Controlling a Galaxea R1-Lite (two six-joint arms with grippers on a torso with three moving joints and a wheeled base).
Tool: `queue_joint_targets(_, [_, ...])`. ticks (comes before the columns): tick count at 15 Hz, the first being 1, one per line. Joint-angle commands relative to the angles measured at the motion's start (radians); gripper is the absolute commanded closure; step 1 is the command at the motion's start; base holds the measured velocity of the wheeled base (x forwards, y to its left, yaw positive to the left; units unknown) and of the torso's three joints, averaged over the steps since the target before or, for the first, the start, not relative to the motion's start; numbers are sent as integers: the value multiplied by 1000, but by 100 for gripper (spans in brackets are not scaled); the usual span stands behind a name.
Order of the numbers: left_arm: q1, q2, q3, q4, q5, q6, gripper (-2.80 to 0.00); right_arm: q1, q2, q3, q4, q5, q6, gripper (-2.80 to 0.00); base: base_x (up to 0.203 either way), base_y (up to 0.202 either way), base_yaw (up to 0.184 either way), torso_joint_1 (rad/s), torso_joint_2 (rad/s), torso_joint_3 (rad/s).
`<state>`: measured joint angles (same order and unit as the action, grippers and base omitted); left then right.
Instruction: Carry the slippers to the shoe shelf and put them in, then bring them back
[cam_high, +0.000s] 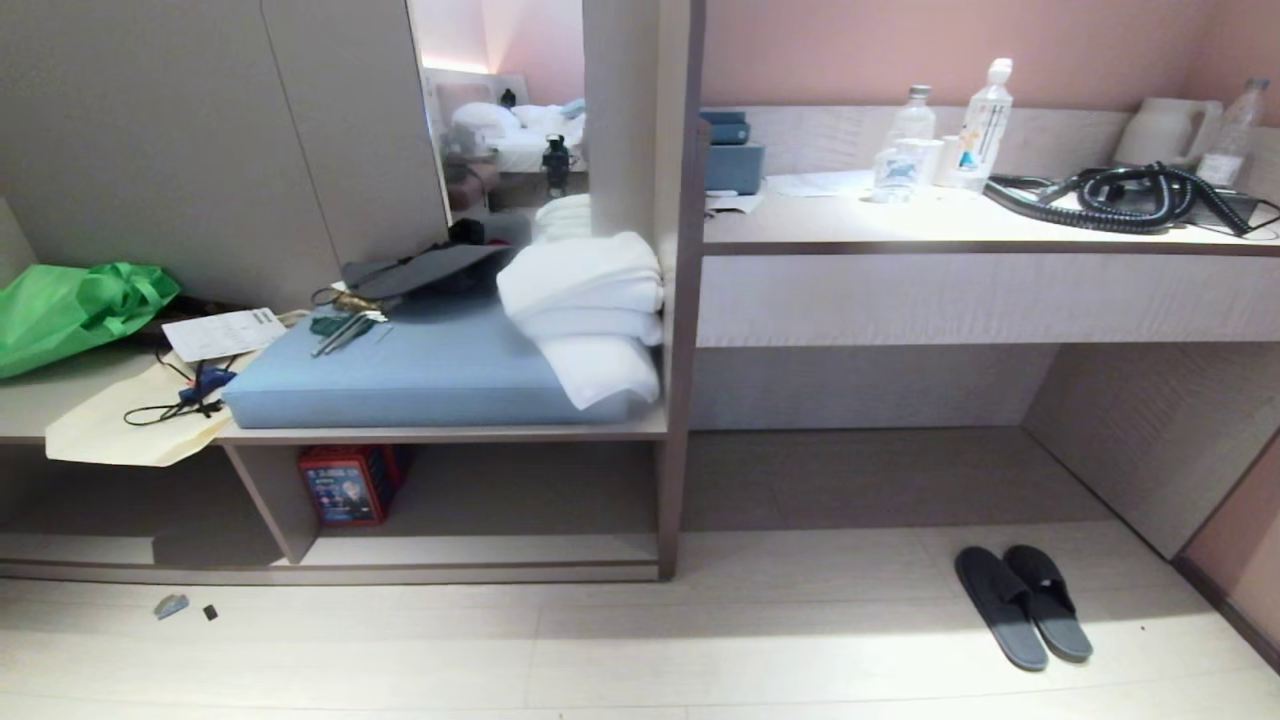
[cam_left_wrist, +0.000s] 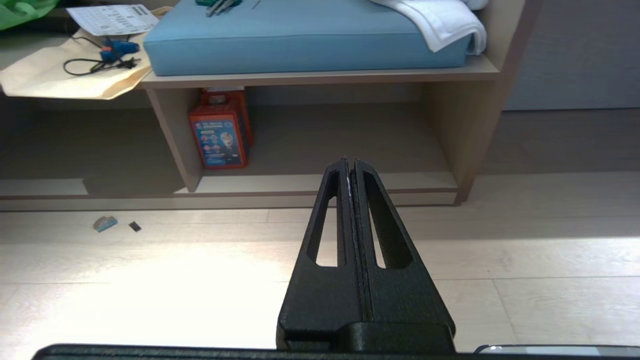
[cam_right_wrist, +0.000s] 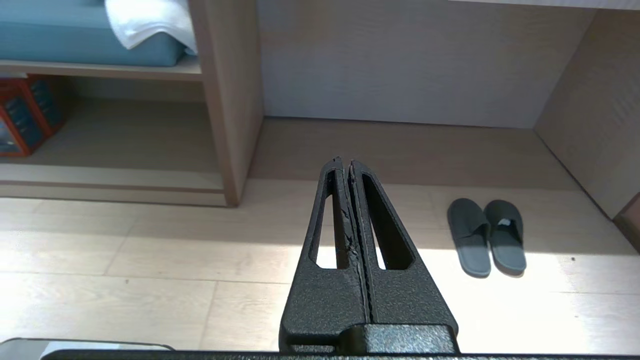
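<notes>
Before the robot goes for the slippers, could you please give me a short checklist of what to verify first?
1. Slippers together on the floor, side by side: ok.
2. Shoe shelf has room: ok right of the red box; the left bay is only partly in view.
3. Right gripper free, holding nothing: ok, but shut, so not ready to grasp.
4. Left gripper free: ok, also shut.
5. Floor between slippers and shelf: ok; small scraps lie further left.
6. Slippers within reach: cannot tell.
</notes>
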<state>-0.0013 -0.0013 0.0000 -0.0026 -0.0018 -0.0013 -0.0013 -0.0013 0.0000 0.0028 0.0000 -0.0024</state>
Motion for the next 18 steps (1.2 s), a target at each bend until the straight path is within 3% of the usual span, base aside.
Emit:
queue_joint_targets(1, [0,1,0,0,0,0,0,0,1,0,0,0,-1,0,0,198,0,4,2,2])
queue_joint_targets(18, [0,1,0,0,0,0,0,0,1,0,0,0,0,0,0,196,-1,2,2,1])
